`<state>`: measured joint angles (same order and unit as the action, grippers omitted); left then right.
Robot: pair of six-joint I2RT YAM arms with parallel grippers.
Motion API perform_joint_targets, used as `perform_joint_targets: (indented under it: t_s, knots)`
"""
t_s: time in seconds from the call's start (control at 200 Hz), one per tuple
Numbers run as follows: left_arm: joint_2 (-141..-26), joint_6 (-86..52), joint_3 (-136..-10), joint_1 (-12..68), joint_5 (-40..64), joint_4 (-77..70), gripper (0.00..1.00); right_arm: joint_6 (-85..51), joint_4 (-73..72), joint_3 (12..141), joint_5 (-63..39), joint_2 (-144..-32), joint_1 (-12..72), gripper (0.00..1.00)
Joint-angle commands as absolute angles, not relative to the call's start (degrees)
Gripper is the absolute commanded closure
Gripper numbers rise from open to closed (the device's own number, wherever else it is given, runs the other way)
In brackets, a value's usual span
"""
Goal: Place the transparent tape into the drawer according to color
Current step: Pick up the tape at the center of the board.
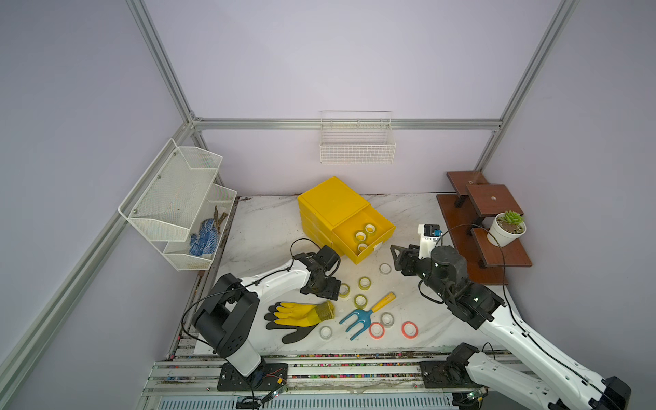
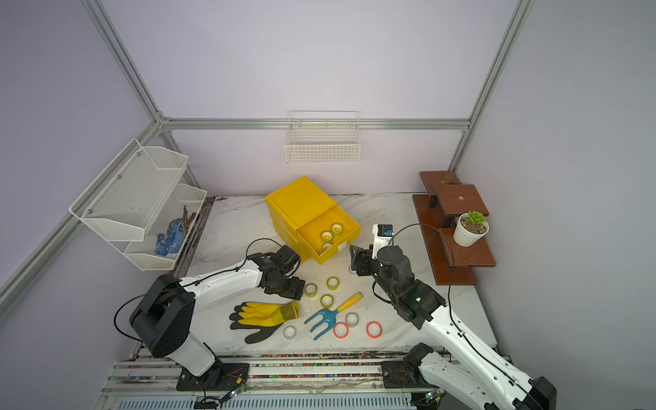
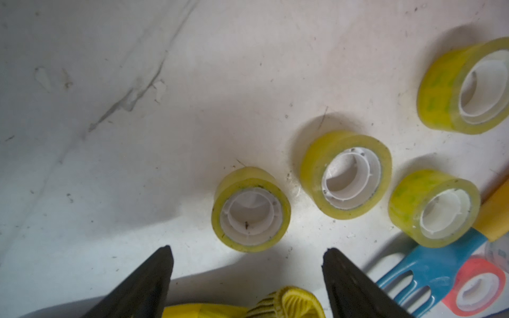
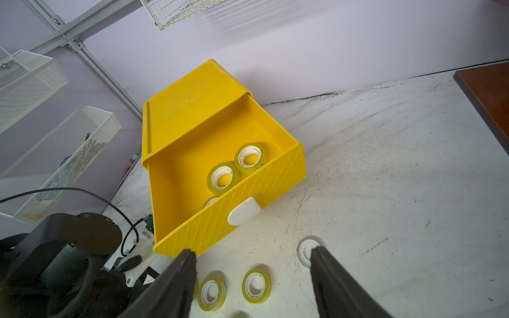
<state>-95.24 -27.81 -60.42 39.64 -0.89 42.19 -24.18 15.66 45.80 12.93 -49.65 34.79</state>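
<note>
The yellow cabinet (image 1: 330, 202) has its top drawer (image 1: 344, 245) pulled out, with three yellow-green tape rolls (image 1: 360, 236) lying inside. Several more yellow-green rolls (image 3: 346, 174) sit on the table. The nearest one (image 3: 251, 209) is just ahead of my left gripper (image 3: 248, 249), which is open and empty. In front of the drawer my right gripper (image 4: 253, 250) is open with nothing between its fingers. A clear roll (image 4: 305, 249) lies partly hidden beside one of its fingers. Two more clear rolls (image 1: 325, 332) and two red rolls (image 1: 376, 330) lie near the table's front.
A yellow-and-black glove (image 1: 301, 316) and a blue hand rake (image 1: 365, 316) lie among the rolls. A white camera mount is fixed on the right gripper's wrist. There is a wooden shelf with a potted plant (image 1: 507, 229) at the right, and white mesh baskets (image 1: 177, 206) at the left.
</note>
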Motion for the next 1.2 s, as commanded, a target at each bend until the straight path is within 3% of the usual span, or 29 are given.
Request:
perform_joint_targets:
  t_s: [0.0,0.6,1.195]
  knots:
    - [-96.79,-26.76,-62.14,39.9,-3.74,44.2,0.13,-24.06,16.3,45.97,14.94,-48.24,34.82,0.3]
    - [-99.48,-33.01,-60.96,36.21,-12.69,45.13,0.26,-23.82,15.81,47.02,15.29,-46.53,34.46,0.29]
    - [-101.84,-35.22,-63.2,32.26,-10.66,38.87,0.21,-23.47,14.94,47.03,15.02,-47.47,34.19,0.29]
